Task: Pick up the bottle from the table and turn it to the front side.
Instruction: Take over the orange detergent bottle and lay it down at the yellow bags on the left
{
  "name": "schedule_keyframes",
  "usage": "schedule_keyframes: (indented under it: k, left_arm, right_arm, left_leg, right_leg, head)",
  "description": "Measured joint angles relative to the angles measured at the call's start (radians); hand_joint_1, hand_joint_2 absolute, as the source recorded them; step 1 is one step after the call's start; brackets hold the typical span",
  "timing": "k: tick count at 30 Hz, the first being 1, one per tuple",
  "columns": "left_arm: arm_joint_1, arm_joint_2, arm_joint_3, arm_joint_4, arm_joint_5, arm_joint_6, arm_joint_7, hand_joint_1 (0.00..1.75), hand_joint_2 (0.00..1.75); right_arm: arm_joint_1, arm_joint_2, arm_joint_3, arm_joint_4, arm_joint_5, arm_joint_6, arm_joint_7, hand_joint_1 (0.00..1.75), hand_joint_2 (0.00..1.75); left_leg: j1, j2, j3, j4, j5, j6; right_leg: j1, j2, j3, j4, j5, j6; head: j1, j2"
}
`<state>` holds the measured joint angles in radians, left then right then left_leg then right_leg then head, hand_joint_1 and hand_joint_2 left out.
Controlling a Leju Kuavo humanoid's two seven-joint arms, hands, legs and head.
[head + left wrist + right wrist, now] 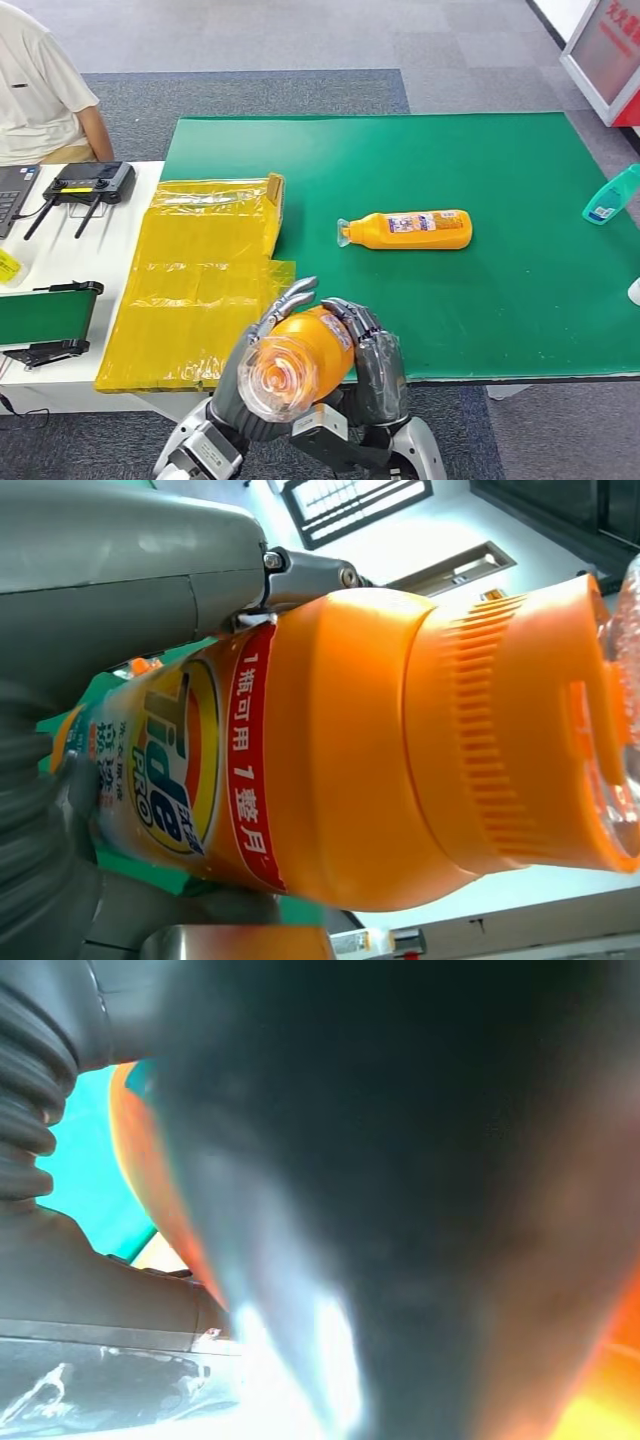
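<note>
Bottle [313,350]: you see it at lower centre of the head view, lifted off the table, clear cap end toward the camera; its Tide label shows in the left wrist view.
Mat [490,290]: green, filling the centre and right.
Bags [196,280]: yellow, left of centre.
Second bottle [411,230]: orange, lying on the mat, centre.
Left hand [253,375]: fingers wrapped round the bottle.
Right hand [373,365]: cupping the bottle's other side.
</note>
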<state>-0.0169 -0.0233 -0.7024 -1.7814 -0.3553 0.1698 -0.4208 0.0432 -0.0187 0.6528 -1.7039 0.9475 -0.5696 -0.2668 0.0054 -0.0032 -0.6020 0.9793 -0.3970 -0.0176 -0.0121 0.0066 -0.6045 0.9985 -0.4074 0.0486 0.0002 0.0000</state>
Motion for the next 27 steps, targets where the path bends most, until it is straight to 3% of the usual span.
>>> schedule_keyframes:
  k: [3, 7, 12, 16, 17, 27]
  left_arm:
    - [0.000, 0.000, 0.002, 0.003, 0.002, -0.002, 0.000, 1.75, 1.75]
    - [0.000, 0.000, 0.004, 0.007, 0.002, -0.001, -0.001, 1.75, 1.75]
    - [0.002, 0.000, 0.005, 0.008, -0.040, 0.030, -0.010, 1.75, 1.75]
    - [0.005, 0.000, 0.005, 0.009, -0.050, 0.043, -0.012, 1.75, 1.75]
    - [0.007, 0.000, 0.005, 0.009, -0.047, 0.045, -0.013, 1.75, 1.75]
    - [0.069, -0.002, 0.062, -0.003, 0.065, 0.143, -0.075, 1.75, 1.75]
  right_arm:
    - [0.000, -0.002, 0.001, 0.002, 0.010, -0.003, 0.006, 1.70, 1.75]
    - [0.004, -0.007, 0.001, 0.002, 0.010, -0.003, 0.012, 1.37, 1.75]
    - [0.004, -0.011, 0.004, 0.004, 0.010, -0.001, 0.013, 1.30, 1.75]
    - [0.003, -0.011, 0.006, 0.004, 0.006, 0.005, 0.016, 0.07, 1.75]
    - [0.003, -0.011, 0.006, 0.005, 0.003, 0.008, 0.018, 0.00, 1.75]
    - [0.026, -0.013, -0.008, 0.010, -0.034, 0.013, 0.028, 0.00, 1.75]
  left_leg:
    - [0.000, 0.000, 0.000, 0.000, 0.000, 0.000]
    - [0.000, 0.000, 0.000, 0.000, 0.000, 0.000]
    - [0.000, 0.000, 0.000, 0.000, 0.000, 0.000]
    - [0.000, 0.000, 0.000, 0.000, 0.000, 0.000]
    - [0.000, 0.000, 0.000, 0.000, 0.000, 0.000]
    - [0.000, 0.000, 0.000, 0.000, 0.000, 0.000]
  right_leg:
    - [0.000, 0.000, 0.000, 0.000, 0.000, 0.000]
    - [0.000, 0.000, 0.000, 0.000, 0.000, 0.000]
    - [0.000, 0.000, 0.000, 0.000, 0.000, 0.000]
    - [0.000, 0.000, 0.000, 0.000, 0.000, 0.000]
    - [0.000, 0.000, 0.000, 0.000, 0.000, 0.000]
    - [0.000, 0.000, 0.000, 0.000, 0.000, 0.000]
  head:
    - [0.000, 0.000]
    - [0.000, 0.000]
    - [0.000, 0.000]
    - [0.000, 0.000]
    - [0.000, 0.000]
    - [0.000, 0.000]
